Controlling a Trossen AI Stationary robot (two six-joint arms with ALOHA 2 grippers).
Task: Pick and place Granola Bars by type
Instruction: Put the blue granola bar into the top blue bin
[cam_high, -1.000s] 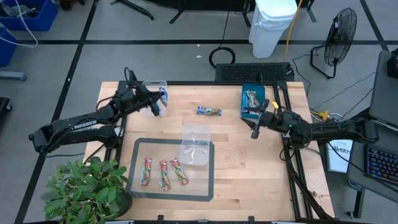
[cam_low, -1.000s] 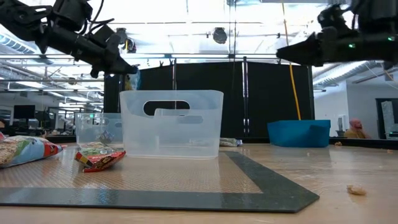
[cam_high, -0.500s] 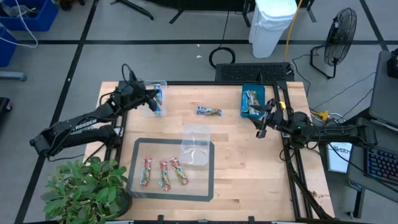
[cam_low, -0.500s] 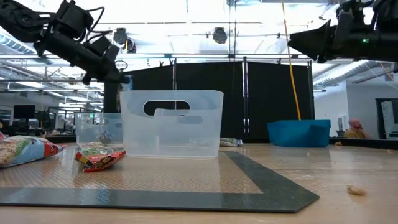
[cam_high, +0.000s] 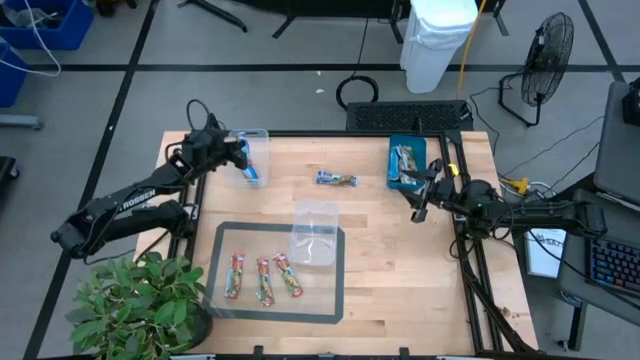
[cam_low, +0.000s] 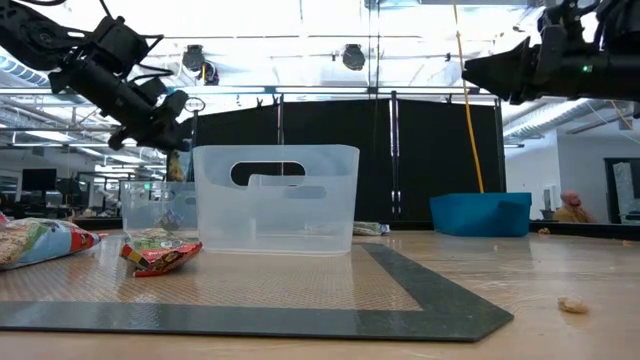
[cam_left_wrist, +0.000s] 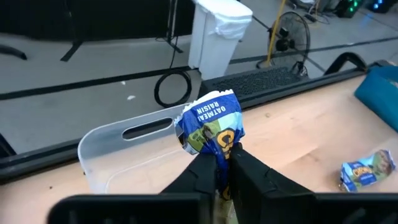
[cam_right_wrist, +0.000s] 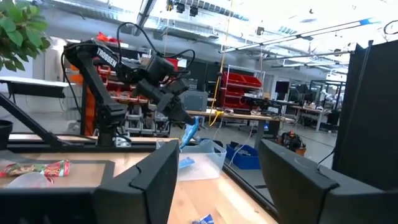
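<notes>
Above the table (cam_high: 400, 260), left end effector (cam_left_wrist: 222, 163) half-hides a blue bar (cam_left_wrist: 211, 127)

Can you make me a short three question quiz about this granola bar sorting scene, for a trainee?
1. True or false: the left gripper is shut on a blue granola bar.
2. How many red-and-green bars lie on the dark mat?
A) one B) three C) five
3. Fill in: the right gripper, open and holding nothing, hangs close to the teal ____ at the table's far right.

Key
1. True. In the left wrist view the fingers pinch its lower end, above the clear tub at the far left corner.
2. B, three, beside the second clear tub on the mat.
3. tray, which holds tan-gold bars. One more blue bar lies loose on the table.
</notes>
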